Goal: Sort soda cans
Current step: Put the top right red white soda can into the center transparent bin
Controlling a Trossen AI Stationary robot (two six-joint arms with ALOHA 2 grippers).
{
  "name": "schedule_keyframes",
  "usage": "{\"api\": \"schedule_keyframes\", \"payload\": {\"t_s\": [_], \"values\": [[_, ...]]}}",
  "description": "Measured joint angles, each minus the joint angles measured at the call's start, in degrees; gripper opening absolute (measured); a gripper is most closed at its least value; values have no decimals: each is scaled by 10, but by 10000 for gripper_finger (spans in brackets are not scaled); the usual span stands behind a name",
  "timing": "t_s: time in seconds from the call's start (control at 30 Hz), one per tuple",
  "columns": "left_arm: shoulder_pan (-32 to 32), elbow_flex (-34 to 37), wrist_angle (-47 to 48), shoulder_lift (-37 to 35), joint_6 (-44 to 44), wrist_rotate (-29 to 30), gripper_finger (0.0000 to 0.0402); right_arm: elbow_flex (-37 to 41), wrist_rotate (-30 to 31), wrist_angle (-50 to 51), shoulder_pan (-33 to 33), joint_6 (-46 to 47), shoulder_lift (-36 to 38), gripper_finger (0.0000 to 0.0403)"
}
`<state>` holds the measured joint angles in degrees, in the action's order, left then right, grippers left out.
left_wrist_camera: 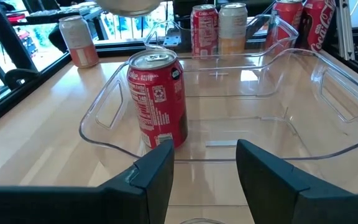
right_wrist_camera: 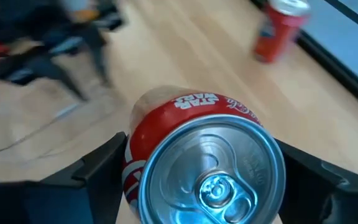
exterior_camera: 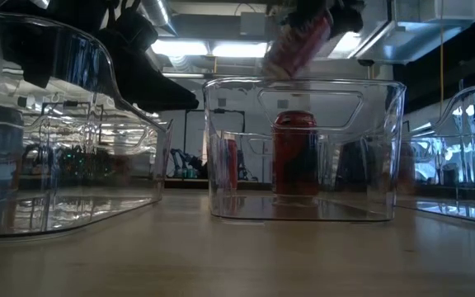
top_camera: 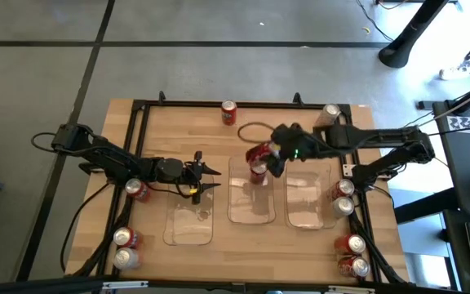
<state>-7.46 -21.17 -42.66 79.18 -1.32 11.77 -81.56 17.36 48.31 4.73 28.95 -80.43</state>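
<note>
Fingers of your right gripper (right_wrist_camera: 204,180) clamp a tilted red can (right_wrist_camera: 197,155) over the middle tray (top_camera: 251,204); level it, lower beside the standing can (top_camera: 258,171), while your left gripper (top_camera: 206,180) waits half-open.

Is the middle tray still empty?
No. One red can already stands upright in the middle tray, while the right claw holds another red can above it.

Bright ceiling lights (exterior_camera: 213,48); right wrist view blurred.
</note>
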Motion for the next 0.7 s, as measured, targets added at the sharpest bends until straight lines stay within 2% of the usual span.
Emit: {"api": "schedule_keyframes", "payload": {"t_s": [0.23,0.47,0.7], "values": [[0,0,-4,0,-1,0,164,0,-36,-57,67,-39,-43,309],[0,0,-3,0,-2,0,164,0,-45,-46,100,-62,-106,309],[0,0,-2,0,-4,0,164,0,-45,2,104,-65,-149,309]]}}
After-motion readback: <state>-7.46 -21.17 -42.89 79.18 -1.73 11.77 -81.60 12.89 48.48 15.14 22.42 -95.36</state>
